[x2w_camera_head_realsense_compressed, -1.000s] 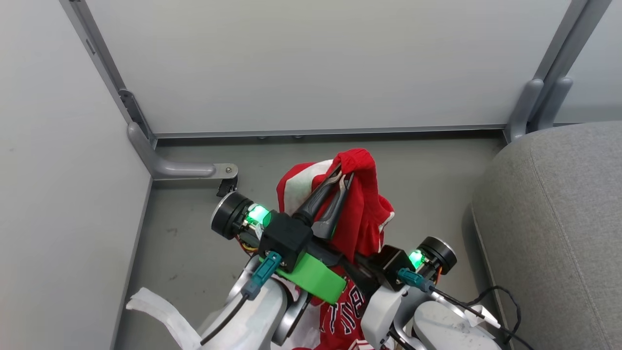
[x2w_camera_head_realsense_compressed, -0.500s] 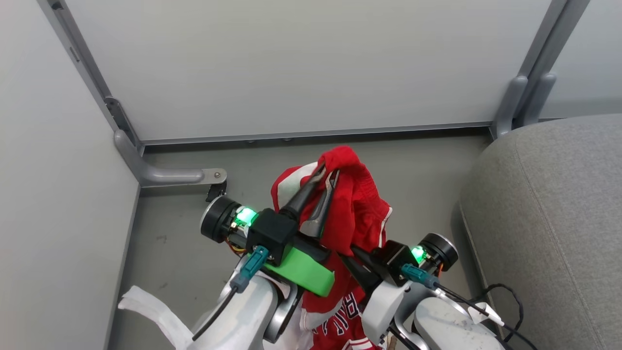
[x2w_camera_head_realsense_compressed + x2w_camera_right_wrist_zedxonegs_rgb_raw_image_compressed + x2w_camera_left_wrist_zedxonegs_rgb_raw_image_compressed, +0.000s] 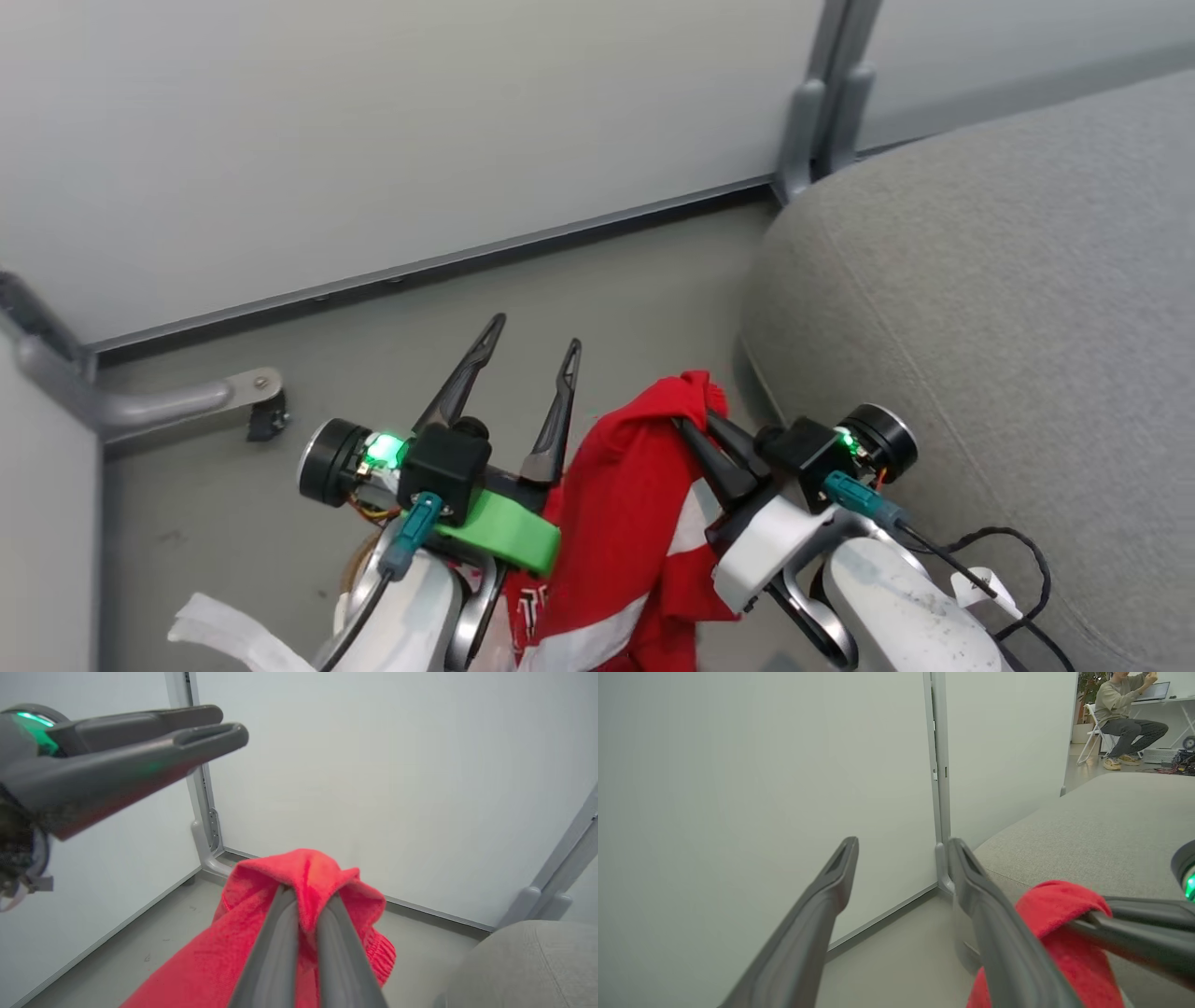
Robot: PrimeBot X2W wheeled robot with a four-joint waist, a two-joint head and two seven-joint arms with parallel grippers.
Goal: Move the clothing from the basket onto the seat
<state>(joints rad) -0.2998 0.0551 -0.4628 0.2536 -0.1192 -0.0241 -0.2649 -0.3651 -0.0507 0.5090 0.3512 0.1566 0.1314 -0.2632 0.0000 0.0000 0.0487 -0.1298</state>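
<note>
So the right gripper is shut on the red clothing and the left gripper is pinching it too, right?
Not quite. The head view shows the left gripper open and holding nothing. The right gripper is shut on the red clothing, as you said.

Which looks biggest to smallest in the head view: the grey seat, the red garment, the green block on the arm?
1. grey seat, clearly largest
2. red garment
3. green block
Garment and block hang nearer the camera, so true sizes may differ.
</note>
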